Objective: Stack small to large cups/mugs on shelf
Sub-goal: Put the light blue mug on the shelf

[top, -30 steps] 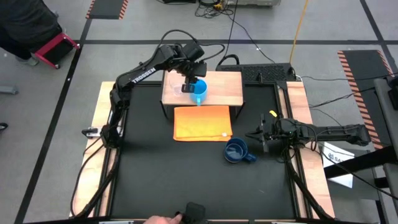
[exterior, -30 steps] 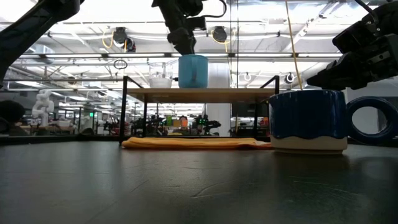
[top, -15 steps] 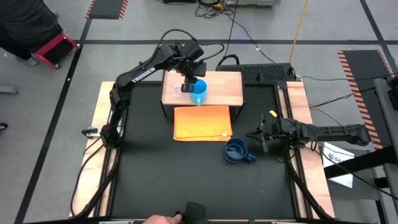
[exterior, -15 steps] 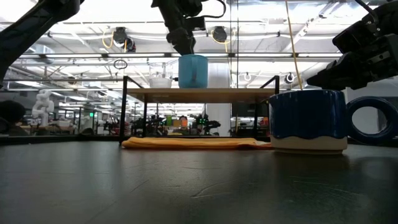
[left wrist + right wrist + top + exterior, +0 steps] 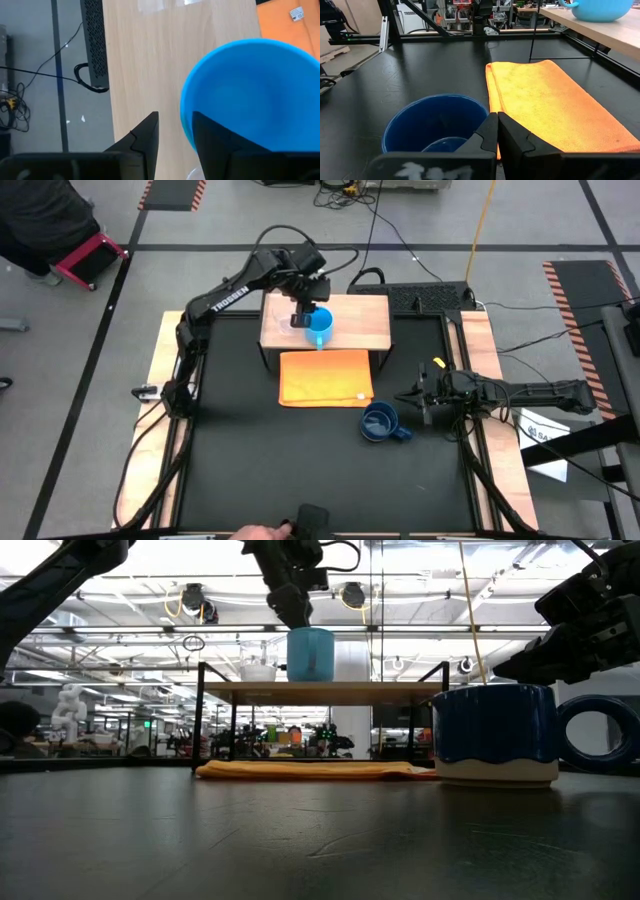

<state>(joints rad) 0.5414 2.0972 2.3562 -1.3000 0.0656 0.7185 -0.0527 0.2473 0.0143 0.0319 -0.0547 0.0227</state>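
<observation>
The light-blue mug (image 5: pixel 320 326) stands upright on the light-wood shelf (image 5: pixel 362 326); it also shows in the low view (image 5: pixel 310 654). The tiny clear glass cup (image 5: pixel 258 671) stands on the shelf beside it. My left gripper (image 5: pixel 289 618) is open by a narrow gap and points down just over the mug's rim, which lies under that gap in the left wrist view (image 5: pixel 175 135). The dark-blue mug (image 5: pixel 379 423) stands on the black table to the right of the cloth. My right gripper (image 5: pixel 497 131) is shut and empty, level, right beside it. My left gripper points down over the light-blue mug's rim (image 5: pixel 184 116), one finger (image 5: pixel 212 137) over the inside and one (image 5: pixel 145 140) outside. I cannot tell whether the fingers touch the rim. The mug stands upright on the shelf.
A flat orange cloth (image 5: pixel 326 377) lies on the table in front of the shelf. A person's hand (image 5: pixel 250 533) and a dark object (image 5: pixel 312 520) are at the table's near edge. Bare black table (image 5: pixel 260 460) lies between cloth and near edge.
My left gripper has shifted very slightly left and down, staying at the light-blue mug's rim. The mug and the glass cup stay in place on the shelf.
</observation>
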